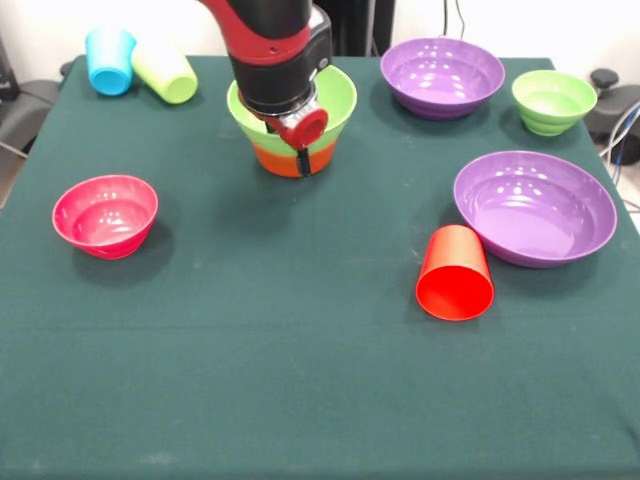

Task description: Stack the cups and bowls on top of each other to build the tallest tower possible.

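Note:
The tower is a large lime green bowl nested in an orange bowl, at the back middle of the table. My gripper hangs at the tower's near wall, and the arm hides part of the rim. A red cup lies on its side at the right, just off a large purple bowl. A second purple bowl and a small green bowl sit at the back right. A pink bowl sits at the left. A sky blue cup and a tipped lime green cup are at the back left. The orange cup is out of view.
The green cloth table ends at the back just behind the cups and bowls. Dark equipment and cables stand past the right edge.

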You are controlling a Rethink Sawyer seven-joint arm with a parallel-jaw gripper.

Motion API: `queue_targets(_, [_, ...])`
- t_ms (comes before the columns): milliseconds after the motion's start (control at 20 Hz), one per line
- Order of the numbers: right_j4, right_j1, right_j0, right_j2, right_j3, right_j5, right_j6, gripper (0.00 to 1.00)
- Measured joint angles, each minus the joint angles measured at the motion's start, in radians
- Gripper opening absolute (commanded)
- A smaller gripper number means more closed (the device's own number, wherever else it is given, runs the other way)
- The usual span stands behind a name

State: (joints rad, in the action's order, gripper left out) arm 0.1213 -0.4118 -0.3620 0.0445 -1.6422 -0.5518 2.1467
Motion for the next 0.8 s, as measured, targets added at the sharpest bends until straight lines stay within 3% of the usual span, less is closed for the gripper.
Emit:
queue_targets(300, [0.000,-0.058,0.001,-0.003,-0.044,0.000,0.000,1.00])
queue_targets(800, [0.000,-0.255,0.023,0.003,-0.204,0.000,0.000,1.00])
